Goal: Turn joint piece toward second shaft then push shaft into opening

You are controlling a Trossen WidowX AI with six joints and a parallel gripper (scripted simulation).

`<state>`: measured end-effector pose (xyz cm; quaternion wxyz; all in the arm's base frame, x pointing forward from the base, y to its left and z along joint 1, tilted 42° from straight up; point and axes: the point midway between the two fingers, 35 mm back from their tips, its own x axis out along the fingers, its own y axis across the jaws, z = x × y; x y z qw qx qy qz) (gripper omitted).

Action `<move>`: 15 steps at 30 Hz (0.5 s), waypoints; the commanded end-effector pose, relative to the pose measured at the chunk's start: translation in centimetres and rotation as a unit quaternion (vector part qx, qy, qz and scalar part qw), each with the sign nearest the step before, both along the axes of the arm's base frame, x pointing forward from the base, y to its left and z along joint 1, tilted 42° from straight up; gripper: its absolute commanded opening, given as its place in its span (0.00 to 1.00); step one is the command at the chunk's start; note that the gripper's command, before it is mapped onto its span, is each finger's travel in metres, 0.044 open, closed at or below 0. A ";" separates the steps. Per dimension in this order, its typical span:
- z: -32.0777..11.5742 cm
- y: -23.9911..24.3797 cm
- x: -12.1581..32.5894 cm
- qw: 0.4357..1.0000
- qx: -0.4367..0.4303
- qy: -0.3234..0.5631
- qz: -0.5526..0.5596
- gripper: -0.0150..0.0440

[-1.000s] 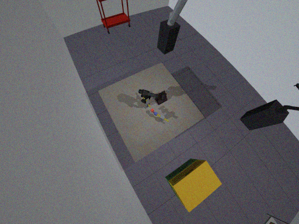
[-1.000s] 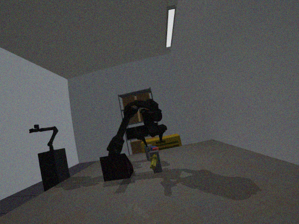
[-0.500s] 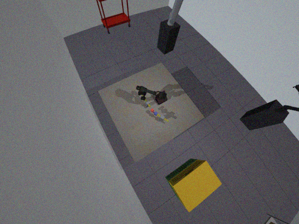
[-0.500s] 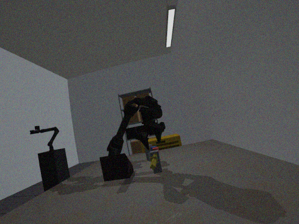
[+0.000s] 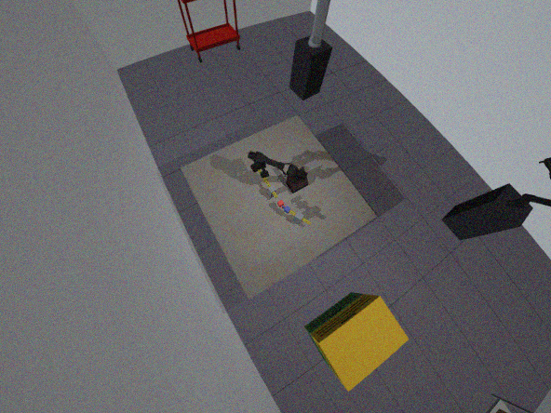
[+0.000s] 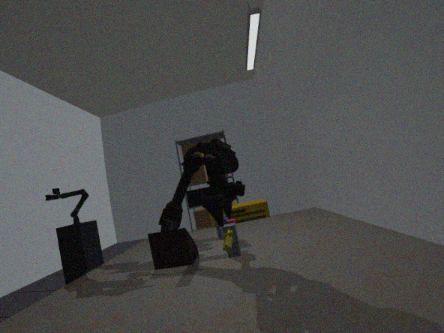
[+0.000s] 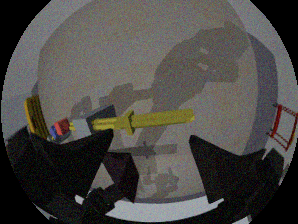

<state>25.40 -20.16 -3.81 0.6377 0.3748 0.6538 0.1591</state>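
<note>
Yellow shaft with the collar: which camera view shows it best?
The wrist view: the yellow shaft lies lengthwise there, collar plain. The top view shows it tiny; the exterior view shows it small and foreshortened.
</note>
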 end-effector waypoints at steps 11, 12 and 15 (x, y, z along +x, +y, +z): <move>-2.5 -2.9 -0.9 0.993 -0.041 -0.072 0.087 1.00; -2.5 -2.9 -0.9 0.993 -0.041 -0.070 0.085 1.00; -2.8 -2.7 -0.8 0.997 -0.038 -0.045 0.055 1.00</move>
